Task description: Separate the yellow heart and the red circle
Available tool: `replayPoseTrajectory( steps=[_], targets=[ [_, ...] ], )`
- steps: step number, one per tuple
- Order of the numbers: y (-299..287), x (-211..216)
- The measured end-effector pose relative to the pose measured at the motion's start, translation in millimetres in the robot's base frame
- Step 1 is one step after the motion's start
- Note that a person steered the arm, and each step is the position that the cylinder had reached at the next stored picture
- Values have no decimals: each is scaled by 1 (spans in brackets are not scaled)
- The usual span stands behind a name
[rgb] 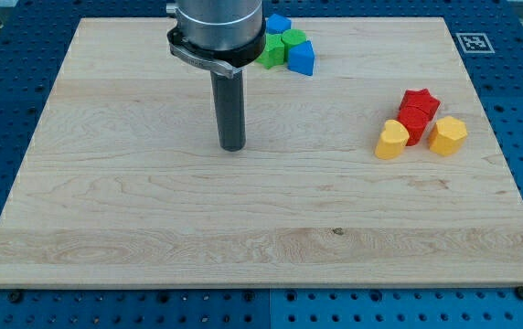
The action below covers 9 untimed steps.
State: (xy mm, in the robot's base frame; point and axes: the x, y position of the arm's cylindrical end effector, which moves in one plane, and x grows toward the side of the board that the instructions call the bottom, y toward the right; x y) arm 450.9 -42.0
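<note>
The yellow heart (391, 140) lies at the view's right on the wooden board (152, 228). It touches the red circle (413, 125) on that block's lower left. A red star (420, 100) sits just above the red circle, touching it. A yellow hexagon (447, 134) sits right of the red circle, close against it. My tip (232, 146) stands on the board near the middle, far to the left of this cluster and touching no block.
At the view's top, beside the arm's body, a second cluster holds two green blocks (282, 46) and two blue blocks (301, 58), partly hidden by the arm. A marker tag (471, 42) sits off the board's top right corner.
</note>
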Motion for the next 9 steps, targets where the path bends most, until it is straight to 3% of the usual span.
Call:
replayPoseTrajectory(
  steps=[3,4,6,9],
  targets=[
    [1,1],
    [49,20],
    [198,44],
    [210,23]
  ],
)
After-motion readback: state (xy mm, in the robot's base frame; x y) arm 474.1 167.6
